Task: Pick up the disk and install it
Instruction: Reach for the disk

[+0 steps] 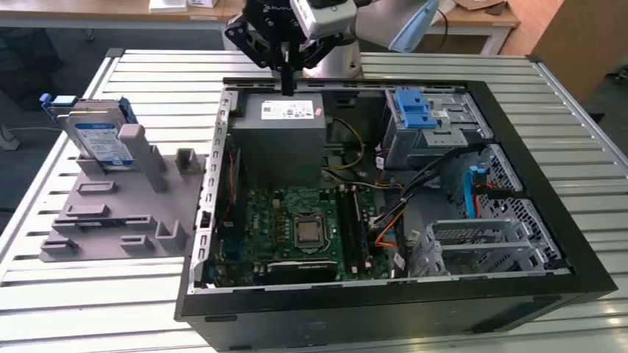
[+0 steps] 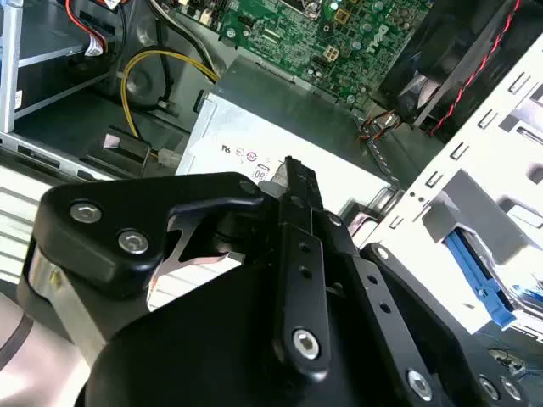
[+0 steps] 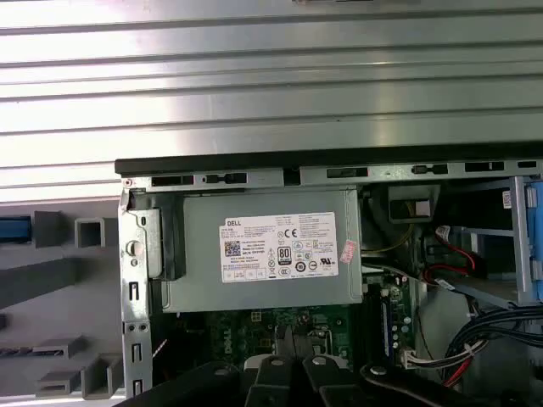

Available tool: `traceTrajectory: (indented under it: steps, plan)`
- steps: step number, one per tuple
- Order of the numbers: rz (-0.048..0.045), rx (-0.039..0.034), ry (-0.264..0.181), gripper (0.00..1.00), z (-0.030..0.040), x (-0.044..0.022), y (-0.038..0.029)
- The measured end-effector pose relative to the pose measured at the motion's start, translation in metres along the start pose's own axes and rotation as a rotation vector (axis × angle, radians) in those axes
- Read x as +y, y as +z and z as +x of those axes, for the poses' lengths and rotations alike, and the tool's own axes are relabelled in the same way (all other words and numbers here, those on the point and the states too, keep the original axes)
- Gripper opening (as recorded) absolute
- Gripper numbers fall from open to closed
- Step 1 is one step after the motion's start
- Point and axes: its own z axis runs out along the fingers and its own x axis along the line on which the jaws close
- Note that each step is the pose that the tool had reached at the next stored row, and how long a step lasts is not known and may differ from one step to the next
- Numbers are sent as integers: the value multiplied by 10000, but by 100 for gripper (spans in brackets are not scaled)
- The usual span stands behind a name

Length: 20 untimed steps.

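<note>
At the exterior view's left, the flat, blue-bracketed silver-grey disk [image 1: 98, 143] stands on edge in a grey plastic fixture plate [image 1: 108, 220], well apart from the black end effector [image 1: 287, 87], pressed together and empty; rigid, weighty and shock-sensitive, it seems best gripped across its bracketed edges.

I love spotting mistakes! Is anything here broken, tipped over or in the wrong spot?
Nothing looks broken or spilled. The disk stands upright on the grey fixture plate, outside the open computer case, not yet installed. The gripper hangs empty above the power supply.
</note>
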Motion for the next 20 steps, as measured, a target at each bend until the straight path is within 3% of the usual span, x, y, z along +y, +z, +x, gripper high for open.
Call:
traceTrajectory:
  steps: [20]
  plan:
    - [0, 0, -2, 11, 40, -3, -1]
